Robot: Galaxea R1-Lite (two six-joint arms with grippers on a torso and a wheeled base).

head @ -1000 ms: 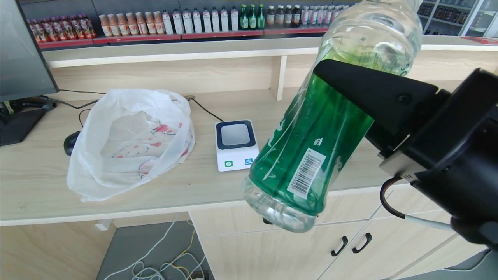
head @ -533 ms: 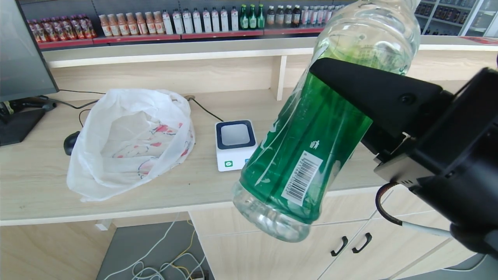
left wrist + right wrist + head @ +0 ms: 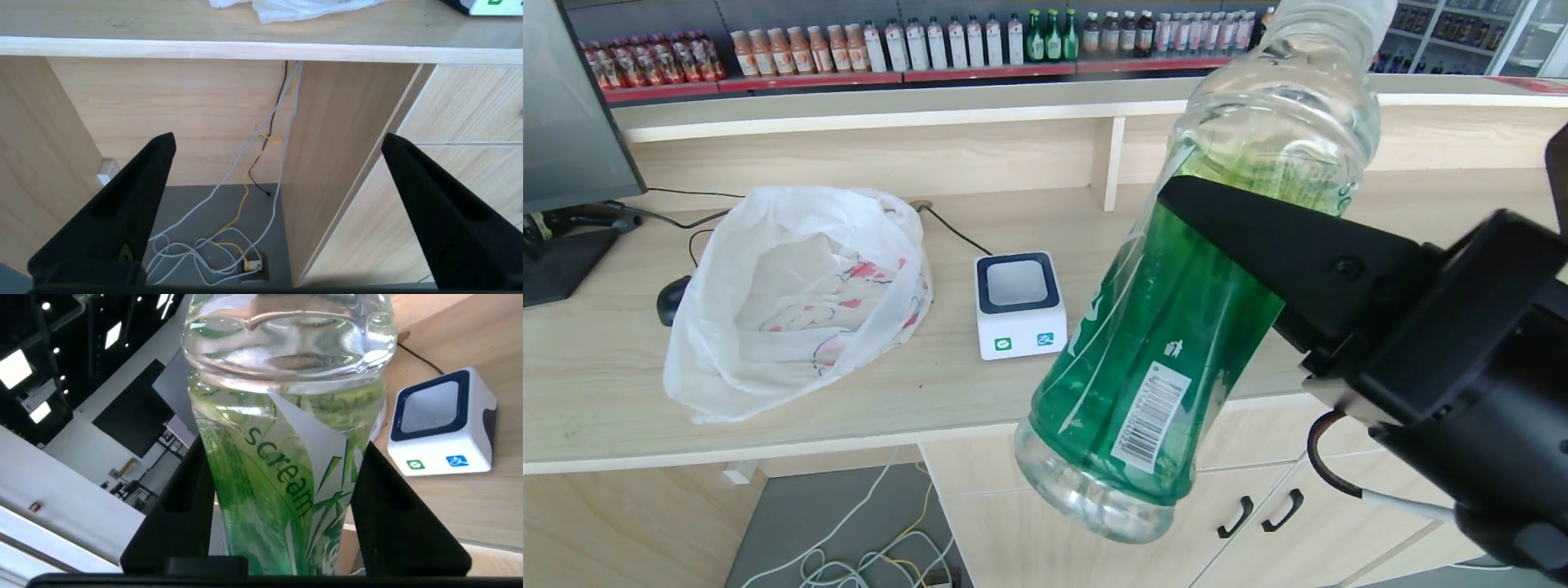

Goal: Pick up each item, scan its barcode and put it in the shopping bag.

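Bottle (image 3: pixel 1160 327), right of centre: likely rigid, liquid-heavy, slick label; best gripped mid-body. Right jaws clamped there; left jaws wide apart, empty.

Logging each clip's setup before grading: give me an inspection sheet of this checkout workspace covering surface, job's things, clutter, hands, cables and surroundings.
Surface: light wooden counter.
Job's things: green-labelled bottle held tilted in the air, barcode facing the head camera; white scanner on the counter; white shopping bag lying open to the scanner's left.
Clutter: black mouse beside the bag; monitor at the counter's left end.
Hands: right hand shut on the bottle; left hand open, holding nothing, low in front of the counter.
Cables: one cable on the counter behind the scanner; loose cables on the floor underneath.
Surroundings: shelves of bottled drinks behind; cabinet doors below.
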